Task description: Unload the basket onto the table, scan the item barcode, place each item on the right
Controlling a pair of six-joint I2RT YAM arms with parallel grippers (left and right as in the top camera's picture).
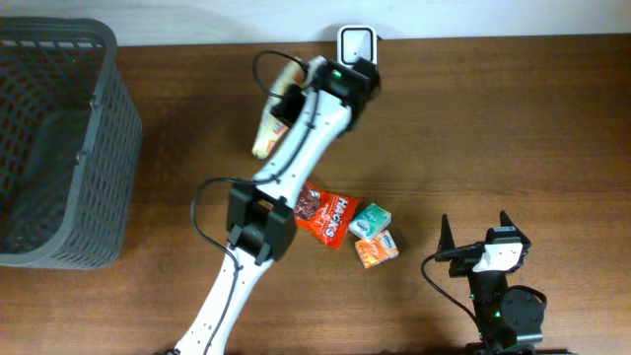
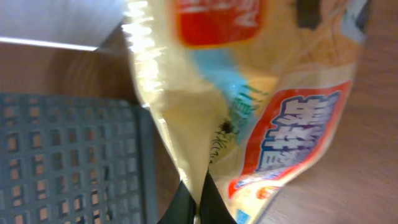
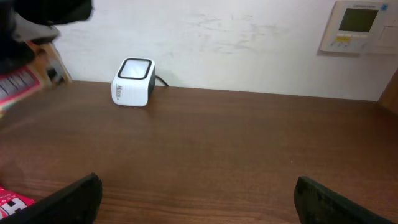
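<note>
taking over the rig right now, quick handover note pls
Left gripper: shut on the snack bag, lifted close to the scanner.
Right gripper: open, empty, parked at the near edge.
On the table: red packet, teal box, orange box; basket to one side.
Done: bag picked up.
Left: face its barcode to the scanner; a scan can't be confirmed.

Basket [image 1: 59, 148] sits at the left end of the bench [image 1: 513, 118], scanner [image 1: 355, 44] at the rear edge, centre. Snack bag [image 1: 264, 138] is off the bench in the left tool [image 2: 198, 202], just front-left of the scanner. Flat packet [image 1: 325, 215] lies mid-bench with two small packs [image 1: 372, 221] just right of it, and the right tool [image 1: 475, 235] is further right.
</note>
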